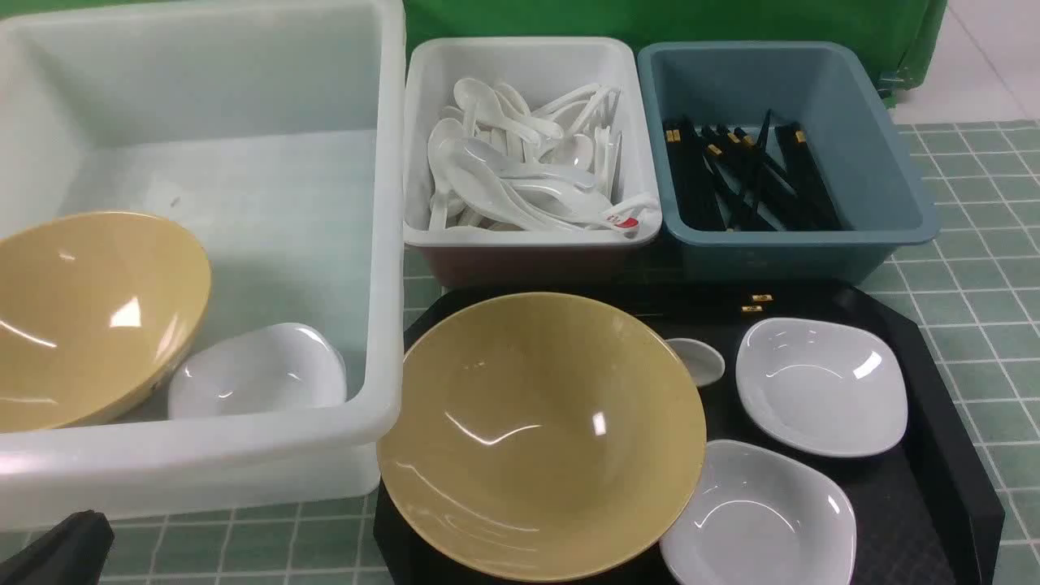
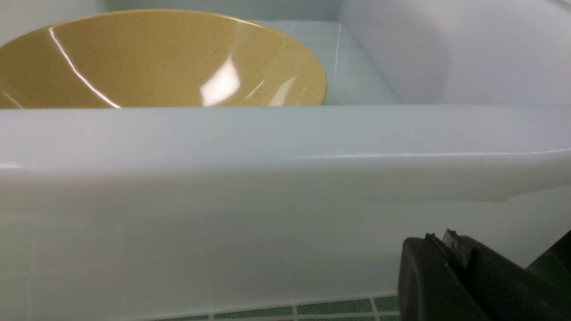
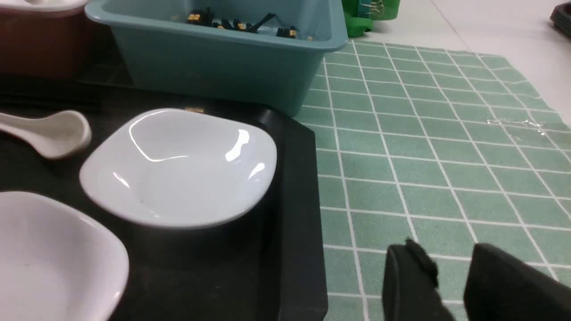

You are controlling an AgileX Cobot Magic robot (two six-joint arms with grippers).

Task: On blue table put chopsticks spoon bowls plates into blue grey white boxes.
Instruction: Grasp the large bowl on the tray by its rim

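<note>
On the black tray [image 1: 934,422], which lies on the desk [image 1: 975,325], we see a tan bowl [image 1: 536,431], a spoon [image 1: 699,361], a far plate [image 1: 821,386] and a near plate [image 1: 760,516]. A second bowl [image 1: 89,317] and a third plate [image 1: 256,370] lie in the large white box [image 1: 244,443]. Our left pincer [image 2: 439,243], low beside that box, is closed and empty; the right pincer [image 3: 446,258] stands partly open, holding nothing.

Blunt matte-black left gripper [image 2: 446,255] and right gripper [image 3: 451,263]

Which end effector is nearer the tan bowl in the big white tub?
Left. Left end effector sits just outside the tub, near the bowl; right end effector hangs over cloth beyond the tray.
</note>
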